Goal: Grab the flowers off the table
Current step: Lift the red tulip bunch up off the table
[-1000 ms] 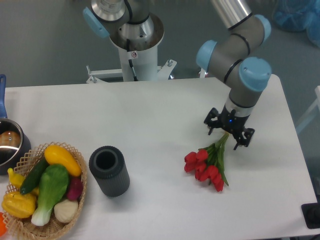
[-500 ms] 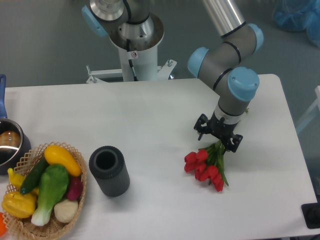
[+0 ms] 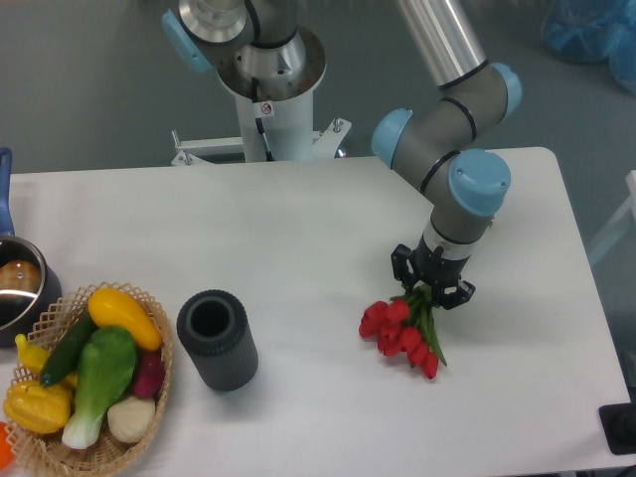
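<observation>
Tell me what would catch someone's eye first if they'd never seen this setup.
Probably the flowers, a bright red bunch lying right of centre on the white table, with the black gripper down over their stem end. Next, the wicker basket of colourful vegetables at the front left corner, with a dark grey cylinder standing just right of it.

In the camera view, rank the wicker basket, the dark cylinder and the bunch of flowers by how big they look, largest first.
1. Wicker basket, partly cut off by the frame edge, still largest.
2. Dark cylinder.
3. Flowers, stems partly hidden by the pincer, so a close call with the cylinder.
</observation>
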Robot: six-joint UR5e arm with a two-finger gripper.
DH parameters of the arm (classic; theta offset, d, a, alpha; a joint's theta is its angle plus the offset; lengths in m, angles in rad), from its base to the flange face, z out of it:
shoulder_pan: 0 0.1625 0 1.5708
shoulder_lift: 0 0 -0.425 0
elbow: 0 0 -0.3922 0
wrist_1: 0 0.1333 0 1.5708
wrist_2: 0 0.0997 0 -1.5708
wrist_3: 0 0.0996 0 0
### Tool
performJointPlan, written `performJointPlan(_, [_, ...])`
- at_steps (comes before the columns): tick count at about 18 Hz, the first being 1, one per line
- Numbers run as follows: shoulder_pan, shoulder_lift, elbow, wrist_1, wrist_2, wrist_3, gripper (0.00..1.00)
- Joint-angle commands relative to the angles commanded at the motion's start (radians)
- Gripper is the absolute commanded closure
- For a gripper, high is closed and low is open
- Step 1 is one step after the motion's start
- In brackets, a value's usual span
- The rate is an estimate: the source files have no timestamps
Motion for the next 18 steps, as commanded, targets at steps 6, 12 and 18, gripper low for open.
performJointPlan(6, [0.008, 0.009, 0.07, -0.003, 0.04, -0.02, 1.0])
performJointPlan(12, [0.0, 0.029, 0.169, -0.038, 0.075, -0.02, 1.0])
performJointPlan(18, [-0.008, 0.055, 0.293, -0.148, 0.115, -0.015, 1.0])
